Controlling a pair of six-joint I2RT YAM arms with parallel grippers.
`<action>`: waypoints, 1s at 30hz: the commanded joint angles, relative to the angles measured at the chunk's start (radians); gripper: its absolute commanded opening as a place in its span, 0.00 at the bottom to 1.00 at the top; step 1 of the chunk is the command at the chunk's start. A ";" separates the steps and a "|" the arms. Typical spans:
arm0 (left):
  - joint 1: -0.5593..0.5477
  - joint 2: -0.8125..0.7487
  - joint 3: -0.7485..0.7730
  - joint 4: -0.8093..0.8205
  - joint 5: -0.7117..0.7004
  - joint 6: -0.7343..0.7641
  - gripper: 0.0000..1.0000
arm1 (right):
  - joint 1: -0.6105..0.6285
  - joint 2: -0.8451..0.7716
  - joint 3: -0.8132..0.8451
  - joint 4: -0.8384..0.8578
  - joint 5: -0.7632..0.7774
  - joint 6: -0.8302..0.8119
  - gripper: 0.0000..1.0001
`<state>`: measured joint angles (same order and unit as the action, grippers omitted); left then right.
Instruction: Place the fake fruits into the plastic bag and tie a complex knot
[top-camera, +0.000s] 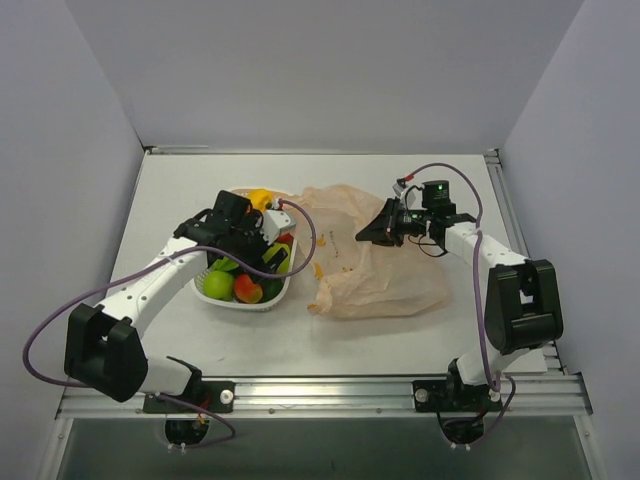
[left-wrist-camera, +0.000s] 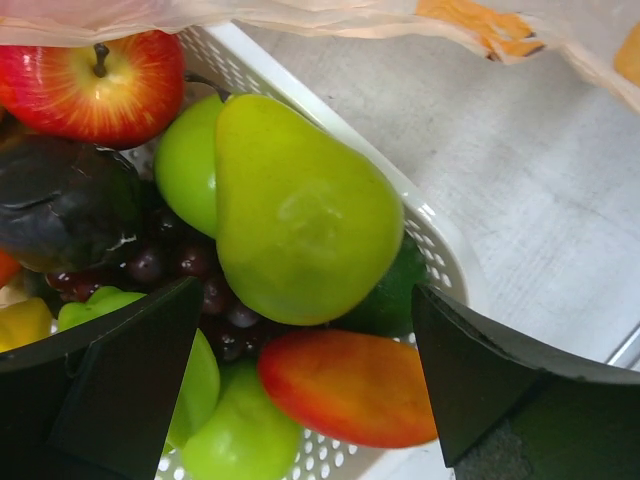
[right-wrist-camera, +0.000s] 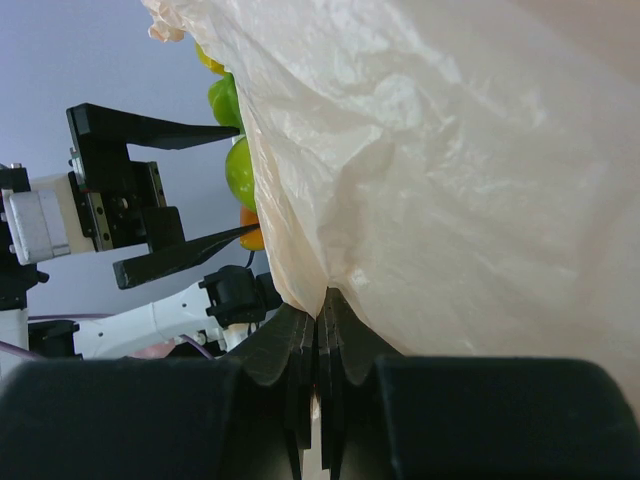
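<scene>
The fake fruits lie in a white lattice basket (top-camera: 262, 299): a red apple (left-wrist-camera: 97, 85), a green pear (left-wrist-camera: 300, 215), a red-yellow mango (left-wrist-camera: 350, 385), purple grapes (left-wrist-camera: 170, 265) and green apples (left-wrist-camera: 235, 440). My left gripper (top-camera: 278, 243) hovers open over the basket, its fingers (left-wrist-camera: 110, 385) either side of the mango and pear. The pale orange-beige plastic bag (top-camera: 365, 265) is held up right of the basket. My right gripper (top-camera: 368, 235) is shut on the bag's upper edge (right-wrist-camera: 325, 290) and lifts it.
The basket's rim (left-wrist-camera: 440, 235) touches the bag's left edge (left-wrist-camera: 480, 25). White walls enclose the table on three sides. Bare table (left-wrist-camera: 540, 190) lies beyond the basket. The left arm (right-wrist-camera: 90, 215) shows in the right wrist view.
</scene>
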<state>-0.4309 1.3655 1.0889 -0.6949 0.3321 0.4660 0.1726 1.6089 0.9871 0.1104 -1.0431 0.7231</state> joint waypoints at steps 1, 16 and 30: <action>-0.008 0.027 0.016 0.083 -0.068 0.016 0.97 | 0.005 -0.040 0.044 -0.012 -0.005 -0.019 0.00; -0.031 0.106 0.051 0.087 0.016 -0.162 0.97 | 0.005 -0.023 0.042 -0.020 -0.005 -0.021 0.00; -0.029 -0.045 0.103 0.077 0.148 -0.208 0.63 | 0.005 -0.029 0.053 -0.002 -0.037 0.001 0.00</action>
<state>-0.4568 1.4067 1.1103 -0.6456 0.3790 0.2855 0.1726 1.6089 0.9916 0.0937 -1.0447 0.7143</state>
